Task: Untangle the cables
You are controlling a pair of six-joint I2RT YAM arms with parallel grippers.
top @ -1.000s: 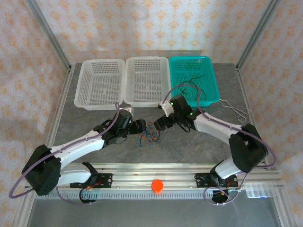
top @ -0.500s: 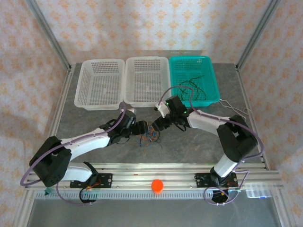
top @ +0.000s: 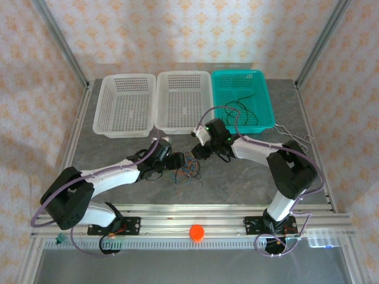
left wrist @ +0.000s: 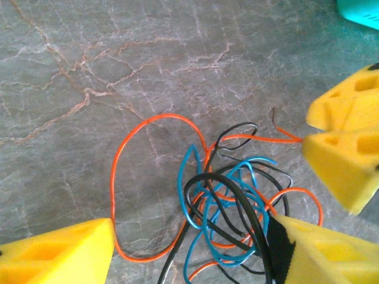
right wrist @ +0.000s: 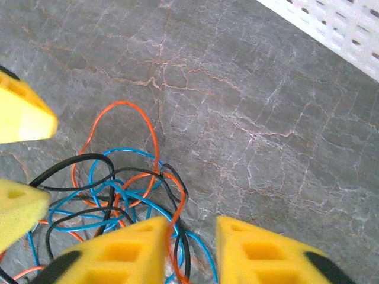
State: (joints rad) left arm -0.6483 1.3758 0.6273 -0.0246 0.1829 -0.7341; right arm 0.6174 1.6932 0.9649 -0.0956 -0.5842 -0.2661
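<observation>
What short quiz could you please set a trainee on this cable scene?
1. True or false: the left gripper has its jaws open over the tangle on the table.
2. What lies in the teal basket? A) a black cable B) a screwdriver C) a cup
3. Name the three cable colours in the tangle.
Key: 1 true; 2 A; 3 black, blue and orange-red.
</observation>
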